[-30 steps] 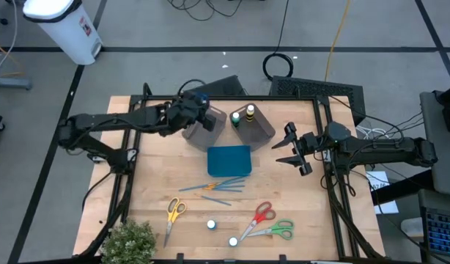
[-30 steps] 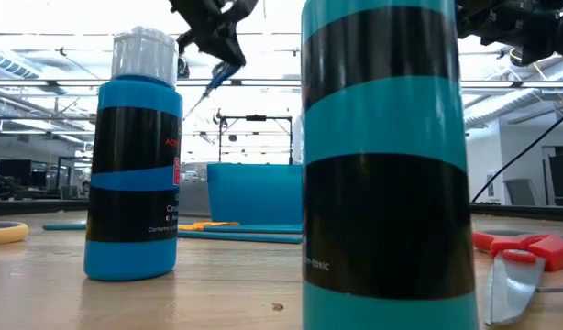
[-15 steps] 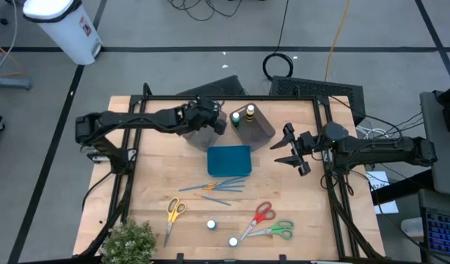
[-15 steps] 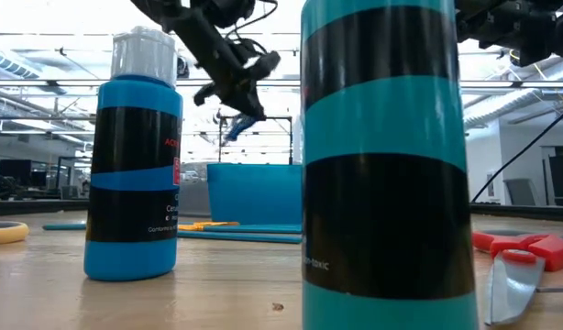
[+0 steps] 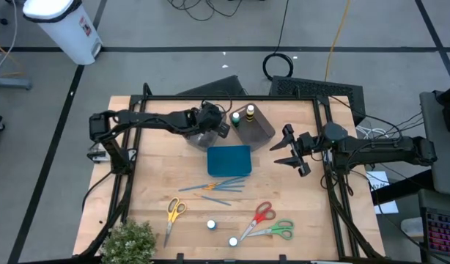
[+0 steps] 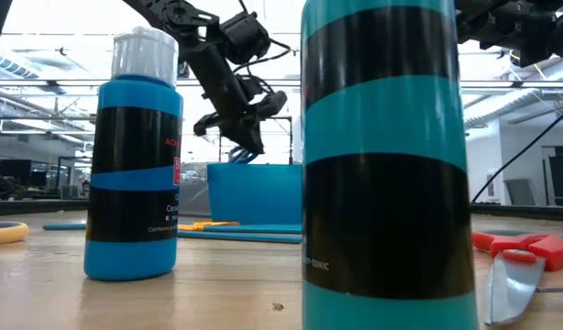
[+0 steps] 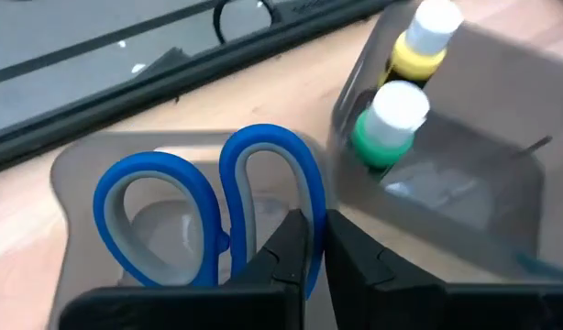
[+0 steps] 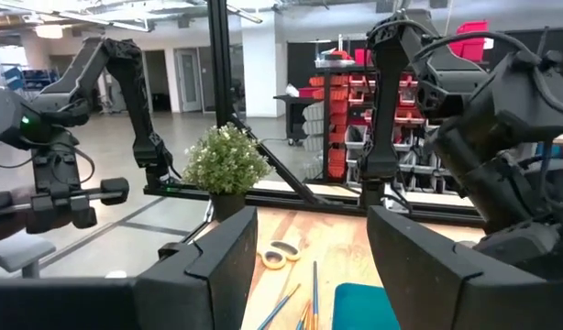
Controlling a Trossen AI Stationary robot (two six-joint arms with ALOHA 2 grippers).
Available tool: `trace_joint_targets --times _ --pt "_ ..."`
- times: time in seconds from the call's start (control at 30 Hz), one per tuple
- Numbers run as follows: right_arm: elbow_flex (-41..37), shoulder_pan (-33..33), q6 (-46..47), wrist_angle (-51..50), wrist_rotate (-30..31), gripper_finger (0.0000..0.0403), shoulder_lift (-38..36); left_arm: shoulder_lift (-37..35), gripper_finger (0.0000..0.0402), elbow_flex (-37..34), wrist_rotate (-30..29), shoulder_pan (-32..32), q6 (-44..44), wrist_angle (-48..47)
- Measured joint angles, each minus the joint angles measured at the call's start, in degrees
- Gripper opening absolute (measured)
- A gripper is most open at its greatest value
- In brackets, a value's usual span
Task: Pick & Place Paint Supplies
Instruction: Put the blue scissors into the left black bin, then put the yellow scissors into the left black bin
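Blue-handled scissors (image 7: 213, 220) hang pinched at one handle loop in the left gripper (image 7: 315, 240), fingers pressed nearly together, just over the left grey bin (image 7: 75, 170), upper middle of the overhead frame. Stiff plastic and steel, light; likely to swing or slip on a one-loop hold, so a grip at the pivot would be steadier.

Right gripper (image 5: 291, 149) waits at right centre, fingers spread, holding nothing.

Second bin (image 5: 260, 126) sits just beside the first, holding two small paint bottles: one green, one yellow, both with white caps. Teal tray (image 5: 229, 160) lies just below both bins.

Still on the table, lower half: thin brushes (image 5: 214, 186), slender, prone to roll, best pinched mid-shaft; yellow scissors (image 5: 174, 210) lower left; red scissors (image 5: 260, 216) crossing green scissors (image 5: 276, 229) lower right, touching, so lifting one may drag the other; two loose bottles (image 5: 211, 224) between. Potted plant (image 5: 128, 242) crowds the lower-left corner.
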Motion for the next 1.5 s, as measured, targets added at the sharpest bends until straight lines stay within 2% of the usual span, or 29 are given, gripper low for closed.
trace_joint_targets --times 0.7,0.8,1.07,1.2,1.37,1.5 --pt "0.00 0.00 0.00 -0.14 -0.02 0.0199 0.00 1.61 0.0036 0.04 0.81 -0.02 -0.91 -0.72" --pt "0.00 0.00 0.00 -0.17 -0.02 0.0199 0.00 1.61 0.0055 0.04 0.81 -0.02 -0.87 -0.76" --pt "0.00 0.00 0.00 -0.17 -0.02 0.0199 0.00 1.61 0.0139 0.04 -0.22 -0.02 -0.66 -0.72" --pt "0.00 0.00 0.00 -0.17 -0.02 0.0199 0.00 0.80 0.0169 0.04 0.72 0.08 3.77 -0.41" --pt "0.00 -0.02 0.00 -0.21 -0.02 0.0199 0.00 -3.90 0.0187 0.04 2.74 0.07 5.88 0.01" --pt "0.00 -0.02 0.00 -0.63 -0.03 0.0199 0.00 -8.79 0.0186 0.04 2.99 -0.51 7.13 -0.02"
